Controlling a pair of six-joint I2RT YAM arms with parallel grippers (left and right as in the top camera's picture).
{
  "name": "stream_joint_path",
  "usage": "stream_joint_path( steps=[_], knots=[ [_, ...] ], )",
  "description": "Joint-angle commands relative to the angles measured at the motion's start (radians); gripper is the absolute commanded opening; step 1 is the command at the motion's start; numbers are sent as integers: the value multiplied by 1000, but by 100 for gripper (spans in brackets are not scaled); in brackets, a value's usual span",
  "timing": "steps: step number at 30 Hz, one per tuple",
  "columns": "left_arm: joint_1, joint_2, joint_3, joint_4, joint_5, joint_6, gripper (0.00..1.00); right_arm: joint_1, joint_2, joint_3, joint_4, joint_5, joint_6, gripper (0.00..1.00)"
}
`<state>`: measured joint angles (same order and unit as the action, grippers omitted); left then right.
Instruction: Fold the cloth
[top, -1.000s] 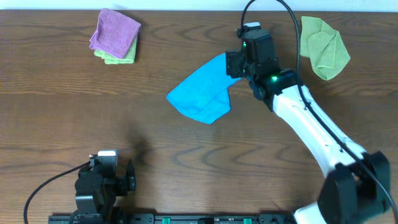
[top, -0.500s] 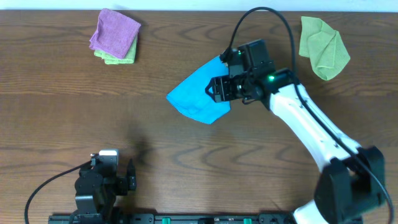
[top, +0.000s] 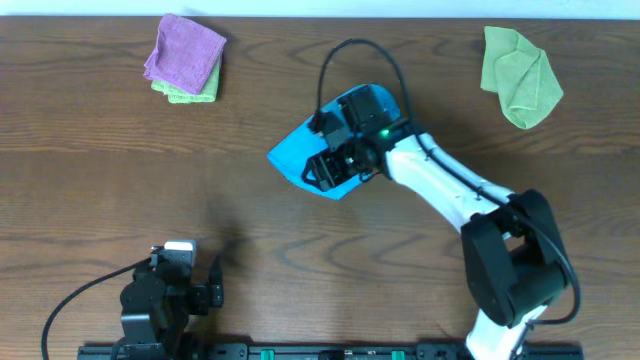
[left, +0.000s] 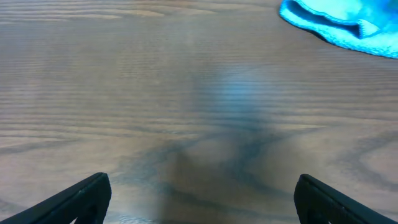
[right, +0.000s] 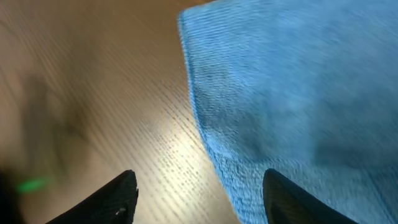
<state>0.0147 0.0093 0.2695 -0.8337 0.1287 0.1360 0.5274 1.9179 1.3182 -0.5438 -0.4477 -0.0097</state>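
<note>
In the overhead view the cloth (top: 293, 155), bright sky-blue, lies on the wooden table (top: 100, 200). The right gripper (top: 326, 170) hangs directly above the cloth and hides its right part; from here I cannot tell how its jaws stand. Far to the left of the cloth, toward the back edge, a purple cloth (top: 185, 48) lies on a green cloth (top: 182, 95). Far to the right of the cloth lies a crumpled light green cloth (top: 520, 65). The left arm (top: 160, 300) is well apart from the cloth, at the front edge. In the left wrist view the left gripper (left: 202, 199) has its two fingers wide apart with only bare table between them. The cloth is beyond it to the right, and something small and pale shows on its near edge, too small to make out. In the right wrist view the right gripper is spread open and holds nothing. One finger is over the cloth, the other over the table just beside the cloth's edge.
</note>
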Motion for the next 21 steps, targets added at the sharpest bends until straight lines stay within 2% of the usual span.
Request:
stream_joint_path(
  steps=[1, 7, 21],
  knots=[
    [-4, -6, -8, 1, 29, 14, 95, 54, -6, 8, 14, 171, -125, 63],
    [-4, -6, -8, 1, 29, 14, 95, 109, 1, 8, 61, 333, -169, 62],
    [-4, -6, -8, 1, 29, 14, 95, 128, 75, 8, 100, 339, -179, 58]
  ],
)
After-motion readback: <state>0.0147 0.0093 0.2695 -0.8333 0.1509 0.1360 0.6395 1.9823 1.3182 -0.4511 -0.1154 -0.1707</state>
